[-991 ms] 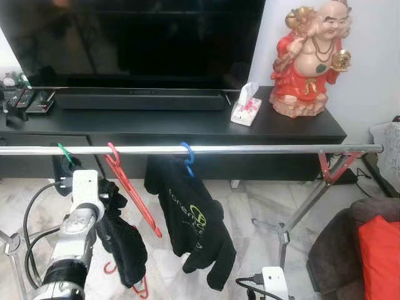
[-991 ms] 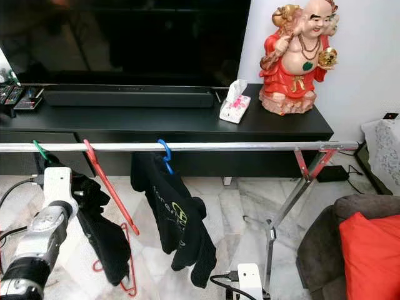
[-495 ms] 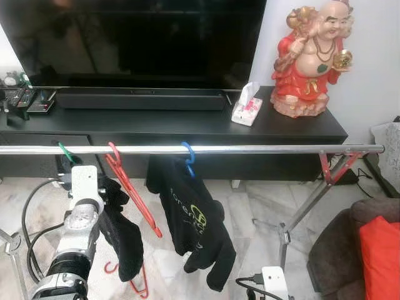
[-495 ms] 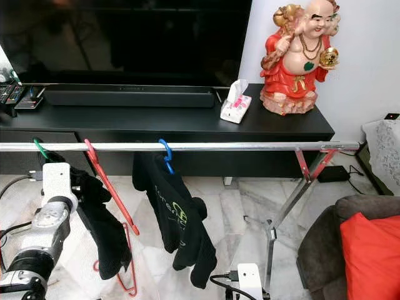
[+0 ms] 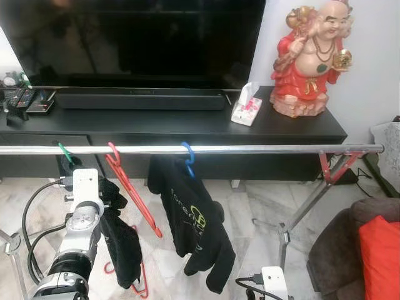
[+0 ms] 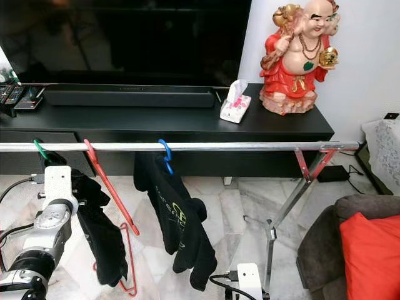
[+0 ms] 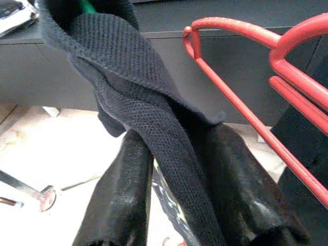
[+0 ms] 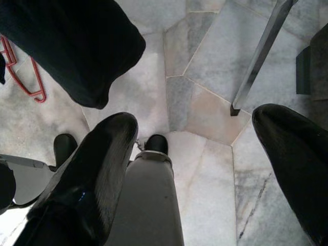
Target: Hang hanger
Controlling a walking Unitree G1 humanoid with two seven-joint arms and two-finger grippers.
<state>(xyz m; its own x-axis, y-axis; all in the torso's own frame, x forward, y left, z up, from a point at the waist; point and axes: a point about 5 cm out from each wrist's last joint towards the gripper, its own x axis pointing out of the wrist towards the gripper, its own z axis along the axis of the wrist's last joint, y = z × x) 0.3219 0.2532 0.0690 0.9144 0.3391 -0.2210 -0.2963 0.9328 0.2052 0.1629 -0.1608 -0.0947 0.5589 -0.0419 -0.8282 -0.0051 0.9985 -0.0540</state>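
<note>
A steel rail runs across in front of me. At its left end hangs a green hanger carrying a black knitted garment. My left gripper reaches up just below that hanger, shut on a fold of the garment between its fingers. An empty red hanger hangs tilted on the rail beside it. Further right, a blue hanger holds a black printed shirt. My right gripper hangs low, open, pointing at the marble floor.
A second red hanger lies on the floor under the garment. Behind the rail stands a black TV cabinet with a TV, a tissue box and a red statue. The rack's leg and a sofa with a red cushion are at the right.
My left arm has shifted a little. The black garment now hangs straighter and closer under the green hanger. The shirt on the blue hanger has swung slightly.
</note>
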